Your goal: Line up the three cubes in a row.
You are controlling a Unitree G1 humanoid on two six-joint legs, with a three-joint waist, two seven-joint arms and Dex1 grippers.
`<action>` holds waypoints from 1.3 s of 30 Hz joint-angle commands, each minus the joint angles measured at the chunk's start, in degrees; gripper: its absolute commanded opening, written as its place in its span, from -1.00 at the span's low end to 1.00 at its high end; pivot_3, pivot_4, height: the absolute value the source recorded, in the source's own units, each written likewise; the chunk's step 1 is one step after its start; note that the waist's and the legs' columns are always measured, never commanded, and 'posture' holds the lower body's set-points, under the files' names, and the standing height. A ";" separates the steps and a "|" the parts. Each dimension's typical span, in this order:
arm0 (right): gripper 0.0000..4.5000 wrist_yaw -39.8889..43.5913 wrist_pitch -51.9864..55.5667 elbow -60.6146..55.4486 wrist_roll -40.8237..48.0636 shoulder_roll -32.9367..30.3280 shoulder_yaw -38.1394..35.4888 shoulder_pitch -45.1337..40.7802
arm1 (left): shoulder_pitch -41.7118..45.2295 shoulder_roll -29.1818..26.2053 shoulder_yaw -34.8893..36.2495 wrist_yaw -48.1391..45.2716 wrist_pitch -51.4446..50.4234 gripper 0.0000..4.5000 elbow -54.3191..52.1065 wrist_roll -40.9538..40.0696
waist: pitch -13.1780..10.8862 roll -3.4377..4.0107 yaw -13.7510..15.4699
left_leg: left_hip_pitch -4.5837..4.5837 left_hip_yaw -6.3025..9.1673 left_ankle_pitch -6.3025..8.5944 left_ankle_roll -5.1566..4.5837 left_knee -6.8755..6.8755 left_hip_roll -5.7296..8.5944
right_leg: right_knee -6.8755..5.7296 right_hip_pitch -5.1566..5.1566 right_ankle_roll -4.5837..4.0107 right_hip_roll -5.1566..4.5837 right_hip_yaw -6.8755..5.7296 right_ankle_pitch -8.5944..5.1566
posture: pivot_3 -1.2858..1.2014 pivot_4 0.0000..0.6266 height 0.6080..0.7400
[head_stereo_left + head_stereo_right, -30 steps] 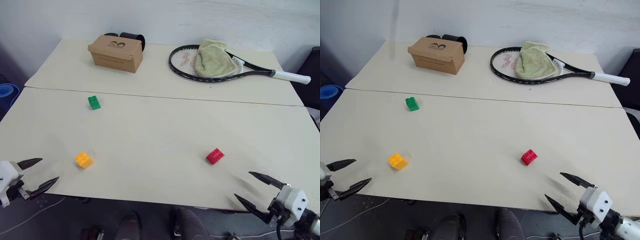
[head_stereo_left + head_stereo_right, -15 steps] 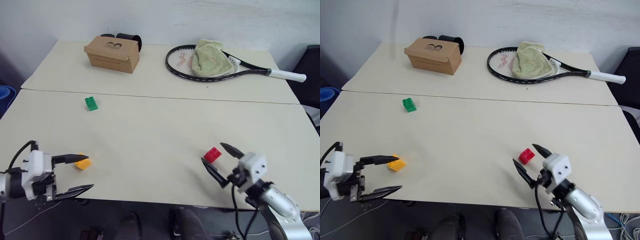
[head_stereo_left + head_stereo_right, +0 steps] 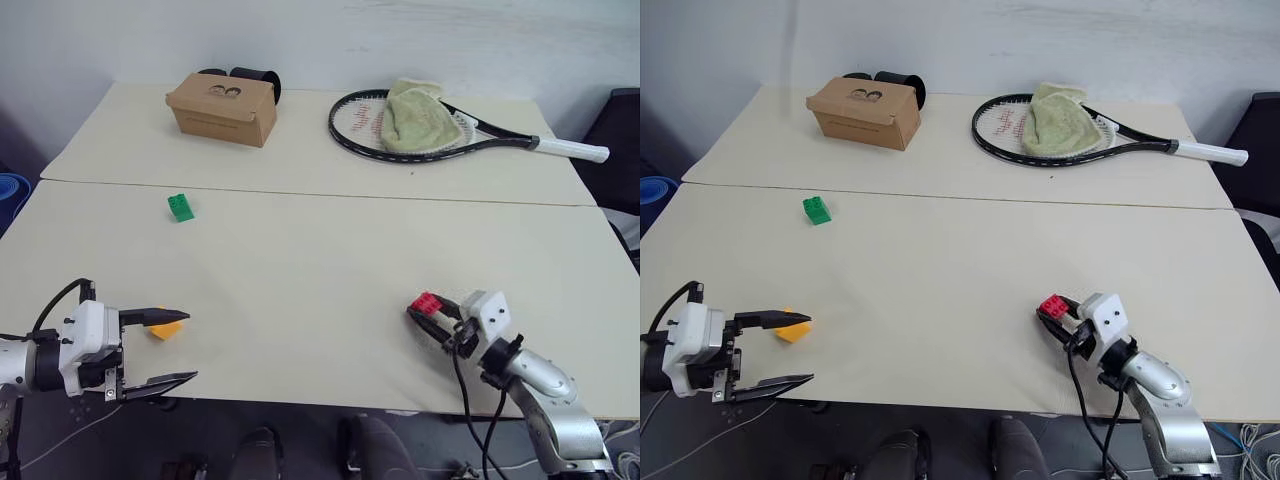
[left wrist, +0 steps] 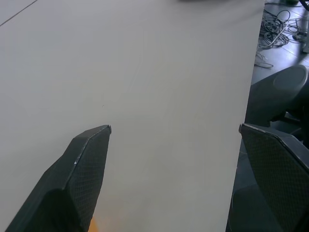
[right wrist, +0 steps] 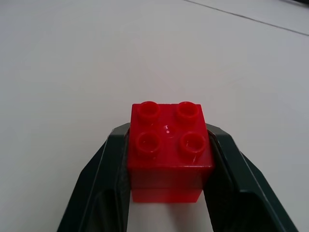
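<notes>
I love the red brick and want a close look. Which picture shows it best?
The right wrist view: the red brick sits close up, four studs plain, pinched between the right tool's two black fingers. In the two eye views it is a small red spot at that tool's tip, near the table's front edge.

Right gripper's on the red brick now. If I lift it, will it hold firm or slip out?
The red brick looks like rigid moulded plastic, so it probably won't deform. Both fingers press its flat opposite sides squarely, which should resist twisting. Its glossy surface could be somewhat slippery, so lift gently. It looks small and likely light.
</notes>
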State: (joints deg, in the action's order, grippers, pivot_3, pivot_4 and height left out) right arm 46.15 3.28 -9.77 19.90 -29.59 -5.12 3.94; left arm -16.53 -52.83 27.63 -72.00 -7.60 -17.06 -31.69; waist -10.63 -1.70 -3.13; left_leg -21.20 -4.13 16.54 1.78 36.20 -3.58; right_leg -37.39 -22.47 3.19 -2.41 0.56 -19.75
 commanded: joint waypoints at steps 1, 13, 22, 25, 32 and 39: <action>-0.33 13.98 -5.86 2.83 1.80 -5.75 1.79 -4.16 | -0.55 -0.15 1.23 0.18 -0.27 1.00 -1.51 -0.03 | -0.01 0.01 -0.08 | 0.00 -0.01 0.00 0.00 0.02 0.00 | 0.00 0.01 0.01 0.01 0.00 0.01 | 0.03 -0.52 1.00; -0.33 35.66 -11.81 29.17 -4.07 -3.85 15.60 -31.31 | -1.88 1.18 0.72 1.61 -0.40 1.00 -3.32 0.65 | -0.04 0.00 0.01 | -0.01 -0.08 -0.01 0.00 0.08 -0.12 | -0.09 -0.10 0.02 0.13 0.07 0.01 | 0.03 -0.52 1.00; 0.10 38.38 -17.39 36.87 -3.39 -0.19 14.74 -33.89 | -4.31 1.89 3.21 3.00 -0.69 1.00 -4.24 0.42 | -0.04 0.00 -0.16 | 0.05 -0.11 -0.01 -0.01 0.21 -0.08 | -0.13 0.01 0.03 0.01 0.05 0.02 | 0.03 -0.52 1.00; 0.54 38.41 -17.51 34.20 -0.09 0.04 12.01 -33.39 | -5.90 2.08 5.86 3.12 -1.20 1.00 -3.61 0.11 | -0.05 0.01 -0.29 | 0.03 -0.11 -0.01 0.00 0.19 -0.10 | -0.17 -0.05 0.03 0.03 0.05 0.02 | 0.03 -0.52 1.00; 1.00 33.91 -9.39 19.37 9.92 -3.65 2.28 -28.58 | -12.79 8.31 20.96 6.75 -1.86 1.00 3.59 -1.53 | -0.08 0.06 -0.19 | 0.00 -0.10 0.00 0.02 0.18 -0.11 | -0.14 -0.08 0.03 0.02 0.04 0.02 | 0.03 -0.52 1.00; 1.00 30.13 -11.32 14.09 15.88 -2.35 -8.07 -16.88 | -13.00 14.95 31.39 17.87 -3.35 1.00 17.74 -2.58 | -0.04 -0.01 -0.01 | 0.00 0.03 0.02 0.04 0.12 -0.09 | -0.02 0.02 0.01 -0.02 -0.05 0.01 | 0.03 -0.52 1.00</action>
State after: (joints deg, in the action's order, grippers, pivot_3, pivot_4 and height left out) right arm 77.85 -5.63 4.95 34.22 -32.50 -9.89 -13.62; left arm -29.85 -38.50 56.84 -57.13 -10.48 -0.70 -33.35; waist -10.67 -1.70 -3.14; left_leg -21.18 -4.10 16.56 1.81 36.32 -3.67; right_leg -37.41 -22.42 3.20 -2.44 0.51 -19.74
